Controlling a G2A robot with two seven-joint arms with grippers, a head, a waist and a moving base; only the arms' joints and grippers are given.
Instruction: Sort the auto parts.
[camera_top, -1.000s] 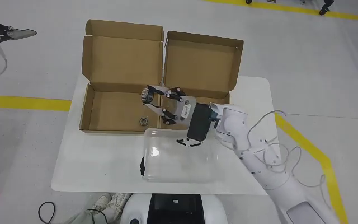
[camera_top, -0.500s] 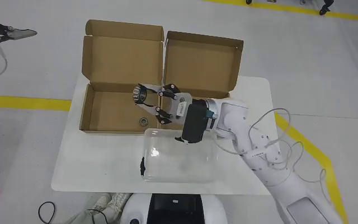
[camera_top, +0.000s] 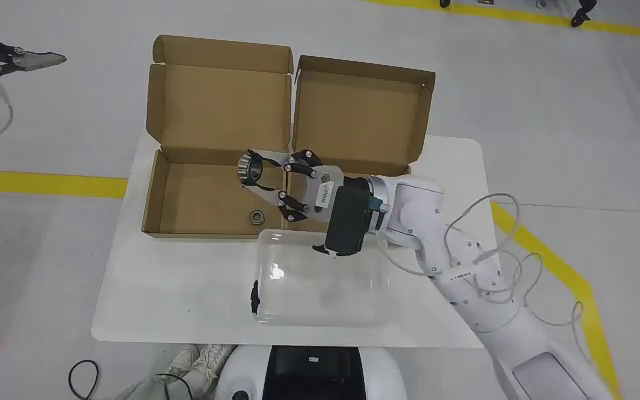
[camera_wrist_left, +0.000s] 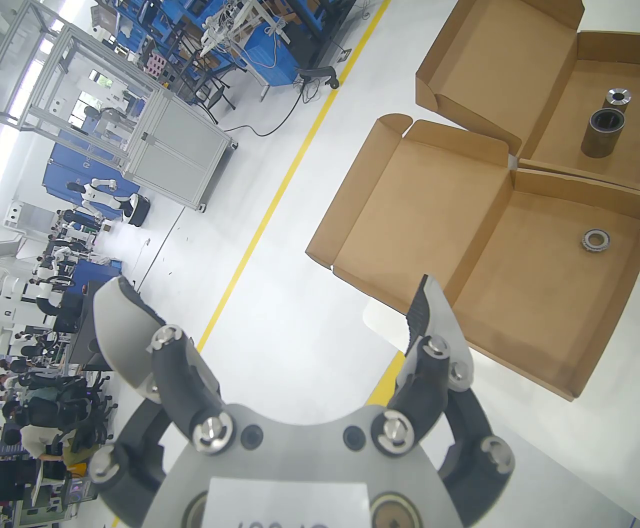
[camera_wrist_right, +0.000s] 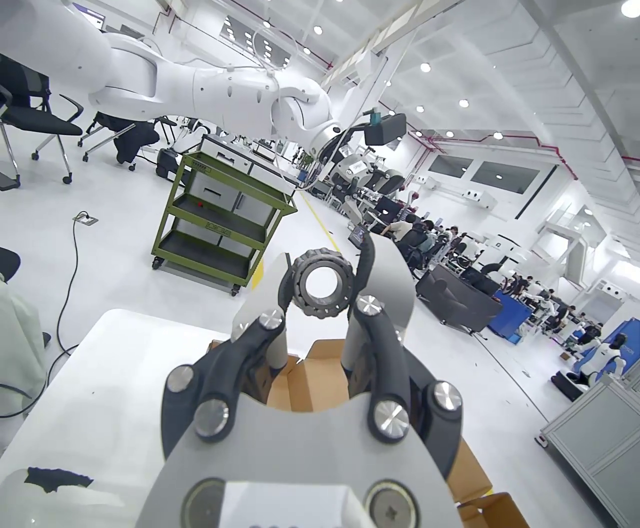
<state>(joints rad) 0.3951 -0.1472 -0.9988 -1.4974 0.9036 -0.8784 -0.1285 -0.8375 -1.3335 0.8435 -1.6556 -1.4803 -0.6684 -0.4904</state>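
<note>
- Above the left cardboard box, top view: the right gripper holds a roller bearing. A small bearing ring lies in that box. A clear plastic bin sits on the bench in front.
- Left wrist view: the left gripper has its jaws spread wide and empty. A dark metal sleeve and a smaller sleeve stand in the other box.
- Right wrist view: the jaws are clamped on the roller bearing's sides.

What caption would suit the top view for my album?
Right end effector holds a bearing over the left cardboard box.
</note>
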